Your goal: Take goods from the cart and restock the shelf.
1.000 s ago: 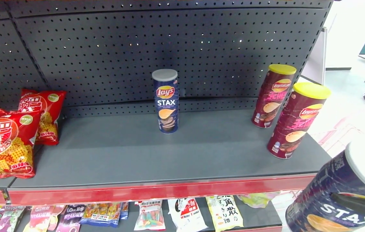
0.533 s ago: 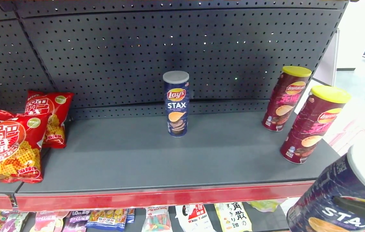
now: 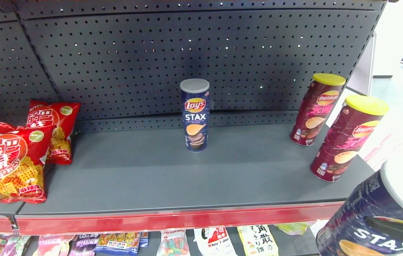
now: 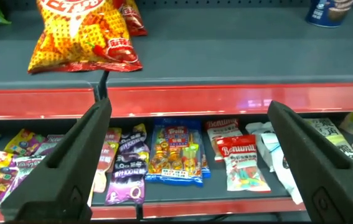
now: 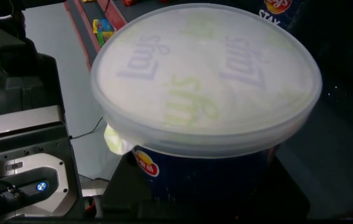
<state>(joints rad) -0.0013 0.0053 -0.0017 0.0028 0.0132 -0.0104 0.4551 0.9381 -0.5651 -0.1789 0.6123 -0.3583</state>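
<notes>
One blue can (image 3: 365, 209) is clamped in my right tool (image 3: 393, 229), low off the right front corner of the shelf (image 3: 144, 177); I'd raise it over the red lip (image 3: 173, 217), clear the maroon cans (image 3: 347, 138), and stand it beside its standing twin (image 3: 194, 115), my left tool (image 4: 188, 109) hanging wide open.

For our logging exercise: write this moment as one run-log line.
right claw: shut on blue can | left claw: open, empty | shelf: second blue can, maroon cans standing
</notes>
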